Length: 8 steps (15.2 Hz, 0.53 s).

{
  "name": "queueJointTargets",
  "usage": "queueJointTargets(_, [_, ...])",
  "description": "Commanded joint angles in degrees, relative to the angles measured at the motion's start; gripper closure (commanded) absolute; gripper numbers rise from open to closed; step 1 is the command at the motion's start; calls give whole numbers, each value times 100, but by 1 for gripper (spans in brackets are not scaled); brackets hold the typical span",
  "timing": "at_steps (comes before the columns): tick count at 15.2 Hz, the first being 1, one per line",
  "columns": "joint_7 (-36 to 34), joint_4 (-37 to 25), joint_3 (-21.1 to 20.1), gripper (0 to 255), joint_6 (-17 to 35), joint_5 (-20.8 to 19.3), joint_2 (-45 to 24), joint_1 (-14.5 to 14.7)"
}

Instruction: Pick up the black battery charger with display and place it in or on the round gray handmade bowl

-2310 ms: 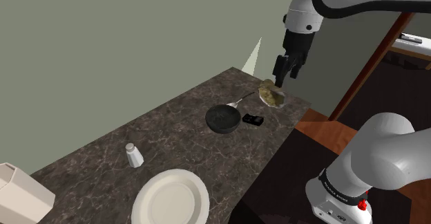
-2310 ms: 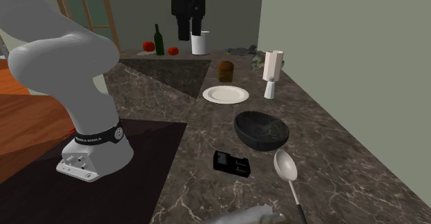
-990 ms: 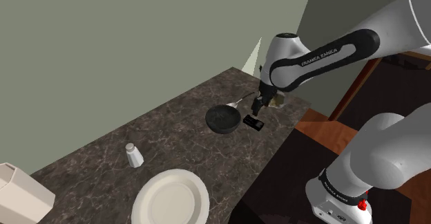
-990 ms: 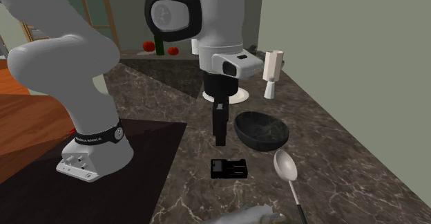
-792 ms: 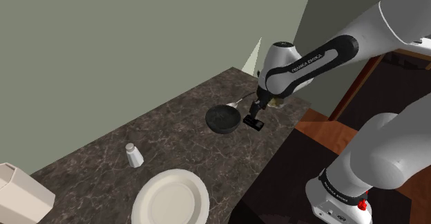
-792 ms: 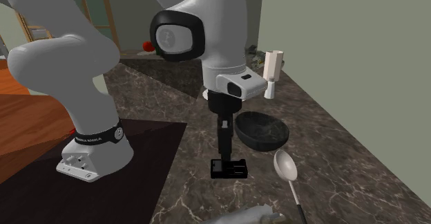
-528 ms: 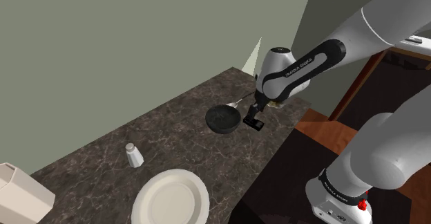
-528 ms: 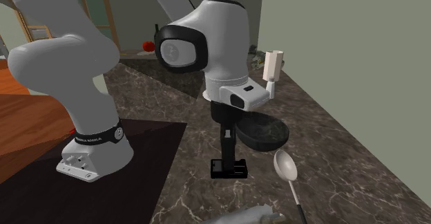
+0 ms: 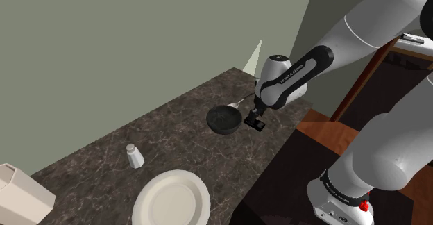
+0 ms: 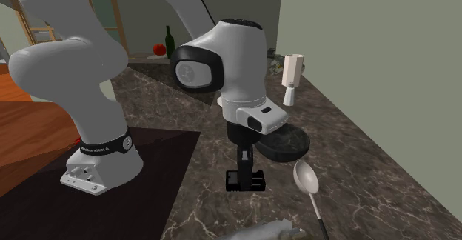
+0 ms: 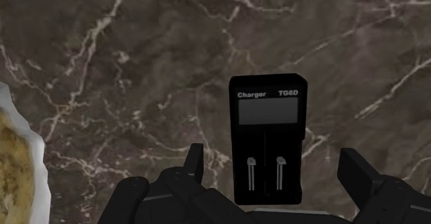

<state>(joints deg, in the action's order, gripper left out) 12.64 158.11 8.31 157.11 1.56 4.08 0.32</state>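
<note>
Two black fingers of the end effector (image 11: 271, 153) are seen spread apart, with nothing clasped between them. Over the last couple of seconds the arm has been brought down from high above the far end of the surface (image 9: 159, 144) to a low pose directly over the black battery charger (image 11: 267, 140). In the last half second only a small further descent can be made out. From this it is judged that the approach is all but finished and that the grasp itself is the step in hand. The charger has not yet been lifted, and nothing has been placed in the bowl (image 9: 224, 119).

The charger is lying flat on the dark marbled surface, display upward, just beside the dark round bowl. In the wrist view it is framed between the two fingers without being touched by either, and it is set nearer to one finger than to the other. In the second exterior view the end effector (image 10: 243, 166) is seen standing upright over the charger (image 10: 258, 181); whether contact has been made cannot be told there.
</note>
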Motion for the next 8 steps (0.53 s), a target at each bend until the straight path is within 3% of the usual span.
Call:
queueJointTargets(1, [2,-1,0,0,9,4,-9,1])
queueJointTargets(4, [2,-1,0,0,8,3,-8,1])
queueJointTargets(5, [2,-1,0,255,8,3,-8,1])
queueJointTargets(8, [1,-1,0,255,6,3,-7,1])
